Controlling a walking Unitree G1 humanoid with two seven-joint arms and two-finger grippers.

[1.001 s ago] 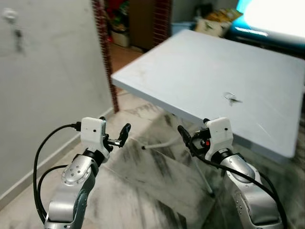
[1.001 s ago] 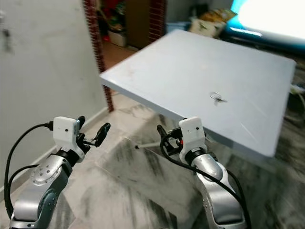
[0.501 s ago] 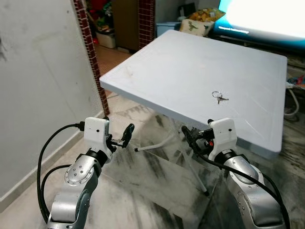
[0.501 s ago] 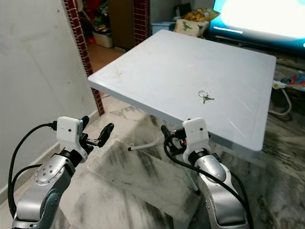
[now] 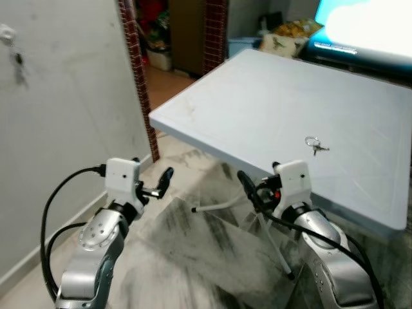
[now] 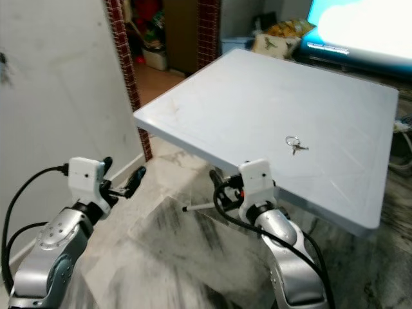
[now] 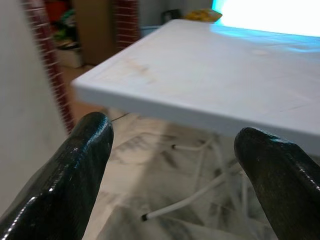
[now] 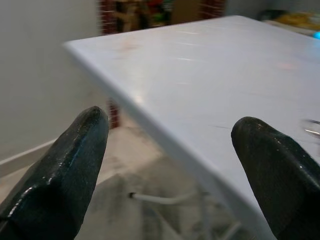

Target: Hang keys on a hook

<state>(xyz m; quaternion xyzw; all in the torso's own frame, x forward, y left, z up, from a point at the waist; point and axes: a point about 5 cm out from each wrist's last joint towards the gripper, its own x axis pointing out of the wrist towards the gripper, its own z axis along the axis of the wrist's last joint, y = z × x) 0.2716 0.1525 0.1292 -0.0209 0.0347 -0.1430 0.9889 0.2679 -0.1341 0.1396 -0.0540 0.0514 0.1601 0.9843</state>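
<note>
A white wall (image 5: 71,129) is flanking the robot's left, a small hook (image 5: 8,33) with something already dangling mounted high on it. The pale desk (image 5: 270,103) is spreading ahead, the keys (image 5: 315,145) lying flat toward its near right part. The left gripper (image 5: 158,187) and right gripper (image 5: 248,187) are hovering higher than the desk top, jaws of both wide and empty. Flat keys may be slipping from a shallow pinch, and desk and hook are sitting well apart.

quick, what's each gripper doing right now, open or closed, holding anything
Left gripper: open, holding nothing.
Right gripper: open, holding nothing.
</note>
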